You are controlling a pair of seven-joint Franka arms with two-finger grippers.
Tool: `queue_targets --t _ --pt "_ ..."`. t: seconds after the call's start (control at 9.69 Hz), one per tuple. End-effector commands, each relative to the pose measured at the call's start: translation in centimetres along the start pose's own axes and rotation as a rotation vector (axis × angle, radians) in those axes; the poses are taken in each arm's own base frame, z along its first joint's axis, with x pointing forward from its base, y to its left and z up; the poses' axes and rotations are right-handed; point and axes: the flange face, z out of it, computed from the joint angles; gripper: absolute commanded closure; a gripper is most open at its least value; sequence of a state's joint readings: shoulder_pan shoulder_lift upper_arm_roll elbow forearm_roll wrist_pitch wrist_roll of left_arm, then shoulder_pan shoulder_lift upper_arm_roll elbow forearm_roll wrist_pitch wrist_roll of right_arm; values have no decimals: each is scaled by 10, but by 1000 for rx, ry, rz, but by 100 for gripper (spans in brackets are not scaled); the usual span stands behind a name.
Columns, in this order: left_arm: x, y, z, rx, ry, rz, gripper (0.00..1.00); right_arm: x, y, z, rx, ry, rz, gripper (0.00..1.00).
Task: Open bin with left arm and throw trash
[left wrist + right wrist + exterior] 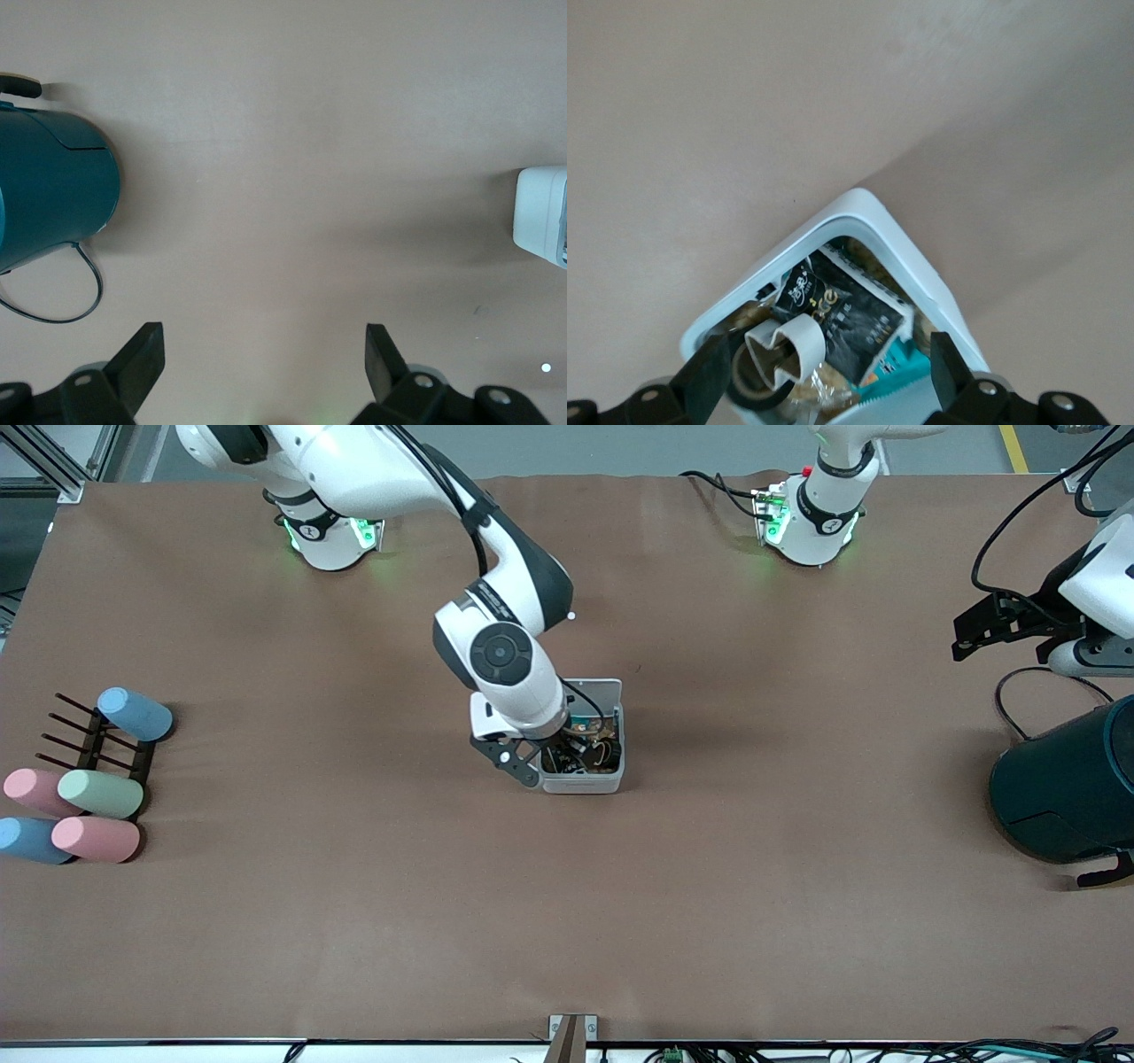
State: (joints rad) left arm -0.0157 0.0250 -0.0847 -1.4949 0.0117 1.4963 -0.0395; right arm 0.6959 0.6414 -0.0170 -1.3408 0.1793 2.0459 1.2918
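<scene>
While over bin [585, 779], right hand [554, 757], trash [842, 314] beneath.

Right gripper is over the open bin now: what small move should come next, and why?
Probably lift the right gripper straight up and clear. Its fingers are open and empty over the bin; the black packet and the tape-roll ring already lie inside, and no trash shows on the table. The left gripper waits open near the teal container.
</scene>
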Motion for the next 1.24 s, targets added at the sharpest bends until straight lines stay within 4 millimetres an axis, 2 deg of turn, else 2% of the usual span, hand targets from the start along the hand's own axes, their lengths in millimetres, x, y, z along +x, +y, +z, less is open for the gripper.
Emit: queue_targets --t 0.0,0.21,0.31,0.52,0.72,0.83,0.93,1.14 --pt "2 -3 -4 1 4 -17 0 39 28 -82 18 -4 73 1" --pt "7 -15 5 3 -12 -31 0 86 63 -147 19 40 146 1" --pt "7 -16 5 10 -12 -37 0 123 93 -174 -10 41 223 1" --pt "7 -17 6 17 -13 -21 0 185 163 -234 -68 54 189 2" --pt "8 -16 6 15 -13 -18 0 223 228 -269 -125 -4 12 2" --pt "8 -16 6 15 -13 -16 0 239 268 -290 -112 -9 -93 1" --pt "8 -17 6 15 -13 -16 0 250 316 -313 -92 -7 -221 1" --pt "8 -17 6 17 -13 -15 0 247 395 -358 -74 -13 -500 1"
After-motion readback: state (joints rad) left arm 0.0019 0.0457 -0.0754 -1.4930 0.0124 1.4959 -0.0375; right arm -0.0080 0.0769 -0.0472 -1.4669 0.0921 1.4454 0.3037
